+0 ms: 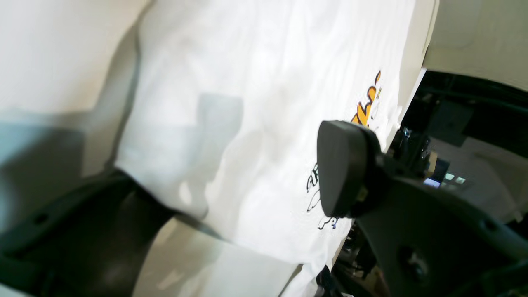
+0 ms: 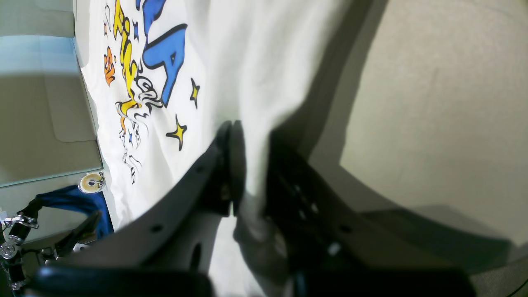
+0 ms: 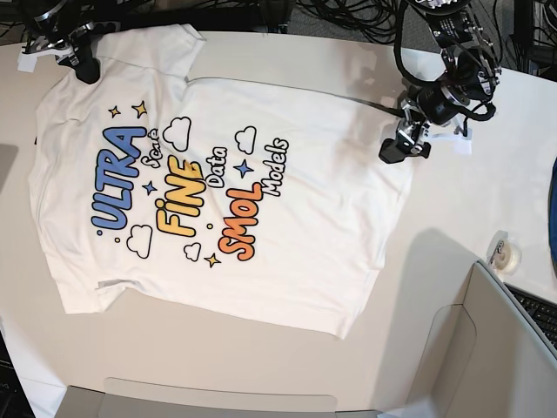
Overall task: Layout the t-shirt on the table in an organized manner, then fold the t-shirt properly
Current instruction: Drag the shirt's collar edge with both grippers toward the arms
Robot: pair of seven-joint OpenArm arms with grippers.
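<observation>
The t-shirt lies spread flat on the table, print up, with its collar side to the left and its hem to the right. My right gripper sits at the shirt's far left corner by the shoulder. In the right wrist view that gripper is shut on a pinch of white fabric beside the blue and yellow print. My left gripper is at the hem's far right corner. In the left wrist view it stands open over the shirt, one black pad near the printed edge.
A roll of tape lies on the table at the right, also visible as the tape roll in the right wrist view. A grey-beige panel stands at the near right corner beside a keyboard. Cables run along the far edge.
</observation>
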